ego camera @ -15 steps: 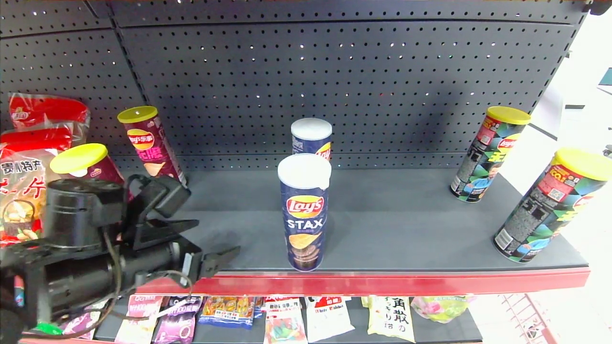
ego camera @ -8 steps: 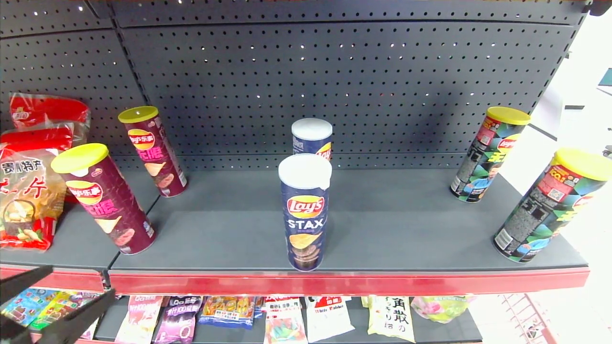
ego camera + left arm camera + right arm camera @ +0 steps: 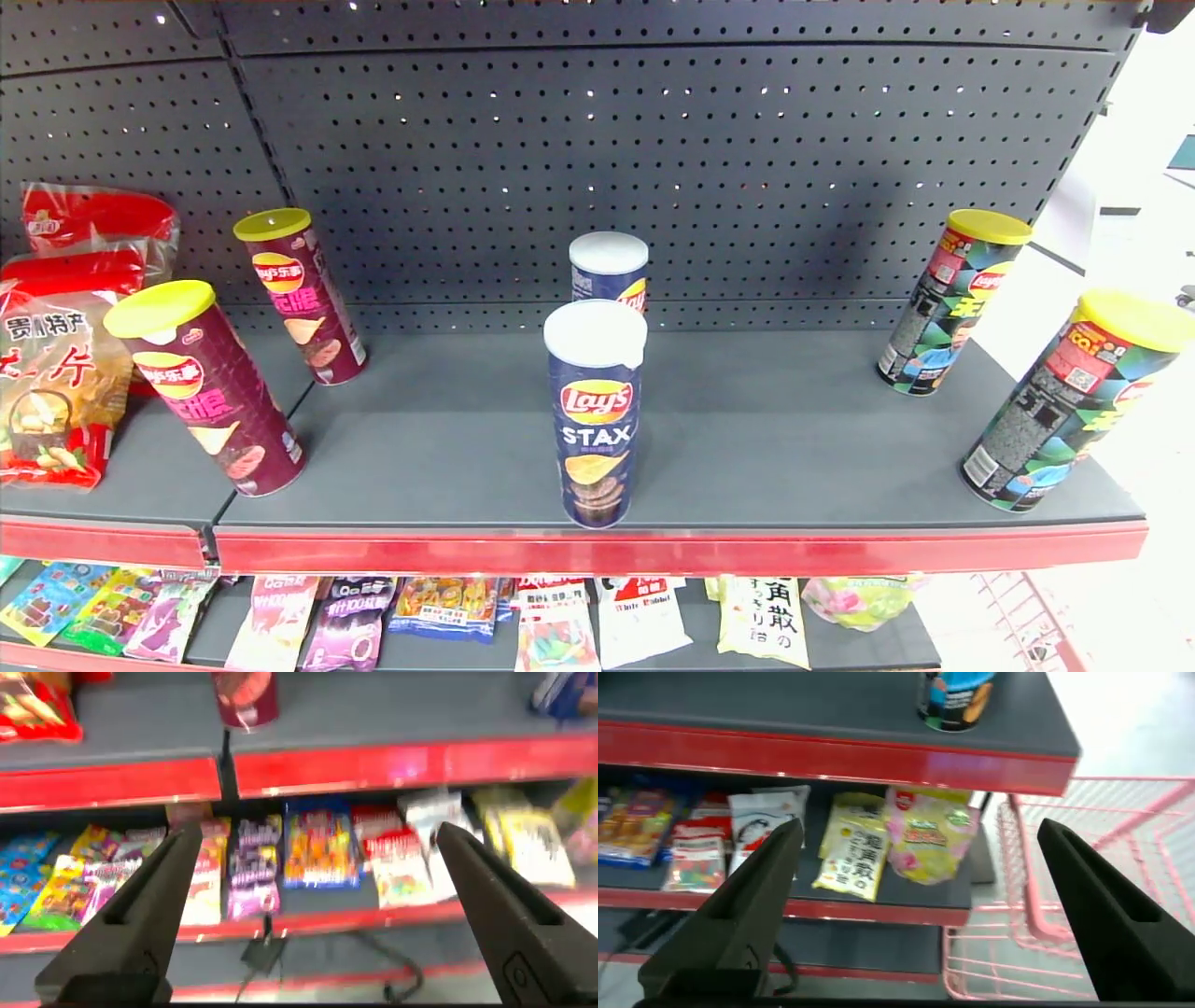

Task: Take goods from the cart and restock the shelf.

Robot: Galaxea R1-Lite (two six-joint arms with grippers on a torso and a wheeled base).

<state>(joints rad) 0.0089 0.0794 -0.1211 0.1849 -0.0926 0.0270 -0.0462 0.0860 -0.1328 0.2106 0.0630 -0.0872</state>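
At eight o'clock on the shelf (image 3: 747, 439), the maroon can (image 3: 207, 387) stands freed; the left gripper (image 3: 318, 835) has withdrawn, fingers wide apart and empty. The right gripper (image 3: 920, 831) gapes empty too, so another fetch seems next.

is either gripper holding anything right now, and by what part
Nothing is held. The left gripper and the right gripper are both open and empty.
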